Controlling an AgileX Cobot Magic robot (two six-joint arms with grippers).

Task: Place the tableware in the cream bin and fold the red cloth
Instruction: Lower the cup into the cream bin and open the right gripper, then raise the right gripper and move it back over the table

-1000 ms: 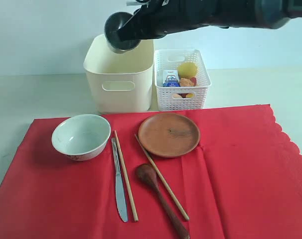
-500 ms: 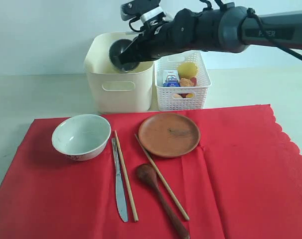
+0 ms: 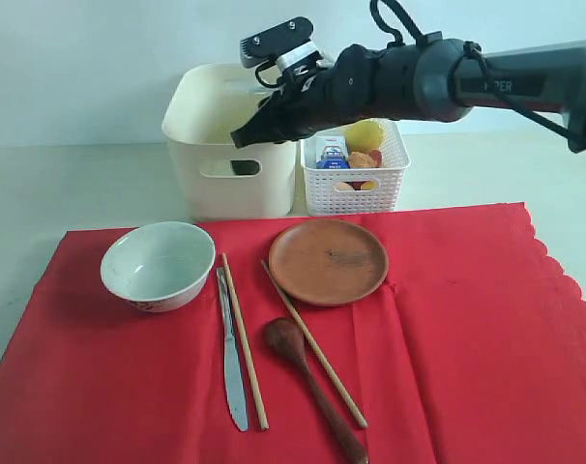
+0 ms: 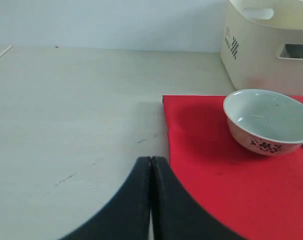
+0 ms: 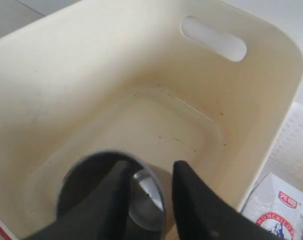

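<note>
My right gripper (image 3: 259, 126) dips into the cream bin (image 3: 208, 188). In the right wrist view its jaws (image 5: 151, 167) stand open, one finger inside and one outside the blurred steel cup (image 5: 147, 196), low over the bin's floor (image 5: 156, 120). On the red cloth (image 3: 467, 329) lie the white bowl (image 3: 156, 261), brown plate (image 3: 328, 259), knife (image 3: 231, 353), two chopsticks (image 3: 245, 338) (image 3: 314, 346) and dark spoon (image 3: 307, 382). My left gripper (image 4: 151, 159) is shut and empty over bare table beside the cloth's edge (image 4: 216, 165), short of the bowl (image 4: 266, 117).
A white lattice basket (image 3: 354, 188) with food items stands right of the bin, touching it; its milk carton (image 5: 274, 205) shows in the right wrist view. Pale table (image 3: 42, 184) surrounds the cloth. The left arm is out of the exterior view.
The right arm has come down from above the bin into it, carrying the steel cup below the rim and out of the exterior view. Things on the cloth have not moved.
</note>
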